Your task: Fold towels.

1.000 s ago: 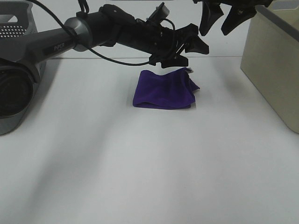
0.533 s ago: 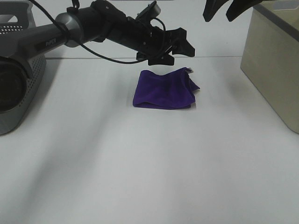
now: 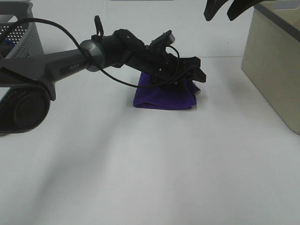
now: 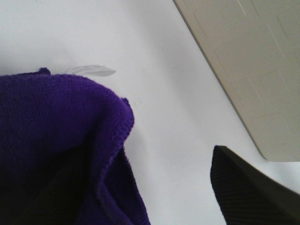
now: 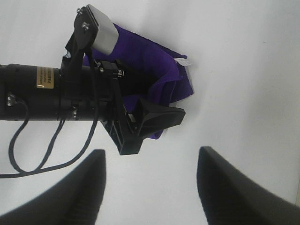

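Descent is shown by the left gripper [image 3: 199, 70]: no longer hovering above, it is lowered onto the purple towel [image 3: 164, 99], which lies folded on the table [image 3: 140, 164]. Jaws are held wide, nothing clamped; an edge grasp is judged next.

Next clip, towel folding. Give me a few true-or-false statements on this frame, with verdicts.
1. The purple towel lies on the white table. True.
2. The left gripper is down at the towel, jaws apart. True.
3. The right gripper is shut on the towel. False: it hangs open high above the table, clear of the towel.
4. The beige bin stands on the left of the high view. False: it stands on the right; a grey basket is on the left.
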{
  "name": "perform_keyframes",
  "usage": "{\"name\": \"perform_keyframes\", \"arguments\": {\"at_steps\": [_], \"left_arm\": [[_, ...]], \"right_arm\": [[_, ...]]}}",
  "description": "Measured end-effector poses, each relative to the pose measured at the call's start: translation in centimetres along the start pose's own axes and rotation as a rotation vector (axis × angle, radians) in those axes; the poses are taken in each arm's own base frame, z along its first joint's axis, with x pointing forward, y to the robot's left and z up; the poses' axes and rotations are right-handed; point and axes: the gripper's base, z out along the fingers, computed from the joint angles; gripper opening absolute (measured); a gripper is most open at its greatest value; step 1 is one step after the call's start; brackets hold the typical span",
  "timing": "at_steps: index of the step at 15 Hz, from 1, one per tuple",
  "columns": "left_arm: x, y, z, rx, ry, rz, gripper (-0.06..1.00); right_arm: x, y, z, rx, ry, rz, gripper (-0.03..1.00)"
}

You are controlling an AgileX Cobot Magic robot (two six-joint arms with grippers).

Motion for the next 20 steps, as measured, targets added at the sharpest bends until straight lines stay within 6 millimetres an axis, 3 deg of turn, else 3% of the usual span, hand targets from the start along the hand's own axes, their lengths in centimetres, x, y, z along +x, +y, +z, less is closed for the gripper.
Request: {"name": "perform_keyframes", "arguments": {"at_steps": [4,8,11,14,17,20], "left_arm": [[0.6,-0.1,1.2,-0.005,-0.043,-0.004,0.68],[-0.6,-1.6,-0.2,0.044,-0.019,0.072,0.68],[-4.2,-3.2,-4.6,0.095,-0.050,0.161,0.68],[-7.4,-1.9,-10.4,0.073,-0.038,0.200,0.68],[-9.5,-0.3,-16.7,-0.152,0.035,0.241,0.68],[-10.0,-0.2,-20.3,-0.438,0.100,0.240,0.68]], "right_arm": [[0.0,0.0,0.0,0.000,0.000,0.000,0.58],[0.0,0.2,-1.0,0.000,-0.020,-0.003,0.58],[0.1,0.6,-3.7,0.003,-0.076,-0.014,0.58],[0.4,1.0,-6.6,0.011,-0.135,-0.027,0.58],[0.8,1.3,-8.7,0.016,-0.180,-0.035,0.58],[1.0,1.4,-9.9,0.026,-0.204,-0.014,0.59]]}}
